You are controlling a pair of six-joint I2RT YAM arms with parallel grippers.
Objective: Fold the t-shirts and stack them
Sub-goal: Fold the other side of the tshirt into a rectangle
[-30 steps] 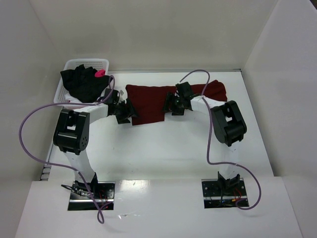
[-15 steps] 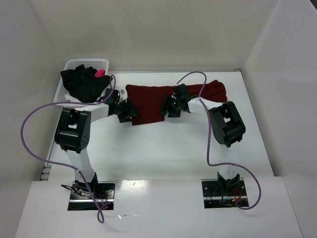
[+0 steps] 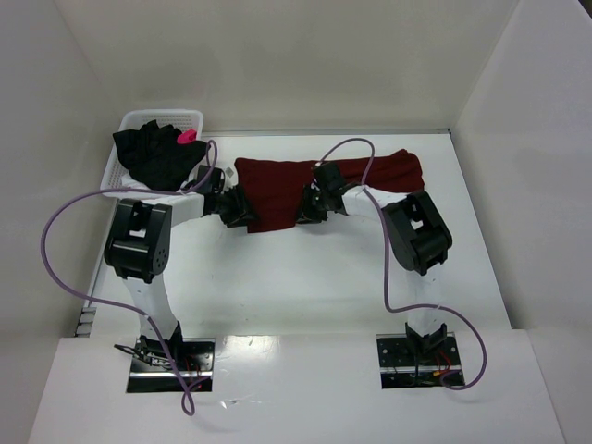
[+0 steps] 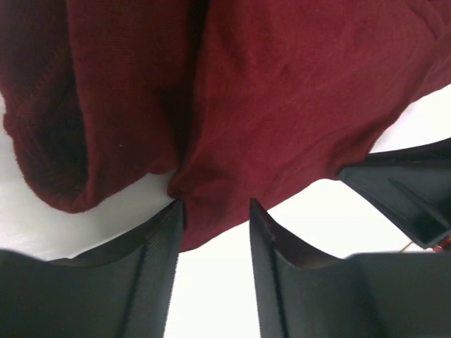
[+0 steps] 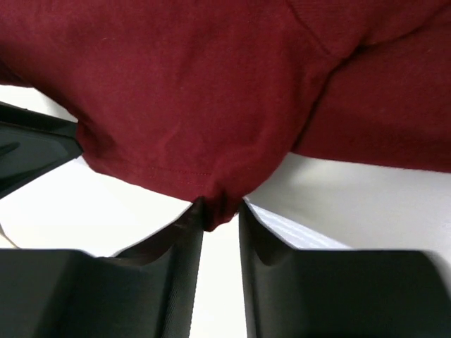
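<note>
The maroon t-shirt (image 3: 277, 188) lies crumpled across the back of the table, with one part reaching to the right (image 3: 396, 170). My left gripper (image 3: 244, 213) is at its front-left corner. In the left wrist view the left gripper (image 4: 215, 208) is about half closed, and the shirt's edge (image 4: 282, 105) is bunched between the tips. My right gripper (image 3: 303, 211) is at the front hem. In the right wrist view the right gripper (image 5: 220, 209) is shut on a bunched bit of that hem (image 5: 211, 105). The black t-shirt (image 3: 153, 157), with a pink mark (image 3: 187, 136), hangs over the basket.
A white mesh basket (image 3: 173, 115) stands at the back left corner beside the left wall. White walls close in the table on the left, back and right. Purple cables loop over both arms.
Both grippers have narrowed on the maroon shirt's front edge, the right one more than the left. The right gripper has shifted a little left along the hem.
</note>
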